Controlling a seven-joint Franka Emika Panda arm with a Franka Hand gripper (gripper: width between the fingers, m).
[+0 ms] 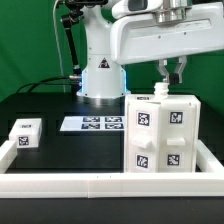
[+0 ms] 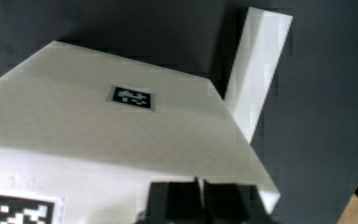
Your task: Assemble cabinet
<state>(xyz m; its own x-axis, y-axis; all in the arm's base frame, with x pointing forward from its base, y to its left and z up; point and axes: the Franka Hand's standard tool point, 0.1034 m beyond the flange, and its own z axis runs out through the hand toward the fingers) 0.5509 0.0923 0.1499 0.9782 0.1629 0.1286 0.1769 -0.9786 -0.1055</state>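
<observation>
Well, where did the gripper [image 1: 171,80] stand in the exterior view? (Student)
Directly above the cabinet [image 1: 160,135], close over its top face; whether the tips touched that face could not be told. (Tutor)
And the state of the tool? (Student)
In the wrist view the fingers [image 2: 229,205] were drawn together, with only a thin seam between them and nothing held. (Tutor)
What lay under the tool in that view? (Student)
The cabinet's white top, bearing one tag [image 2: 135,97] to the left of the fingers. A narrow white strip [image 2: 256,70] ran beside the cabinet's edge; what the strip belonged to could not be told. (Tutor)
And farther from the tool? (Student)
A box [image 1: 25,133] sat well apart from the gripper, toward the exterior view's left, on the black table [image 1: 45,105]. The marker board [image 1: 95,123] lay flat between box and cabinet, nearer the arm's base [image 1: 100,78] than either. A rail [image 1: 100,186] ran along the table's front, on the side of the cabinet away from the base. (Tutor)
</observation>
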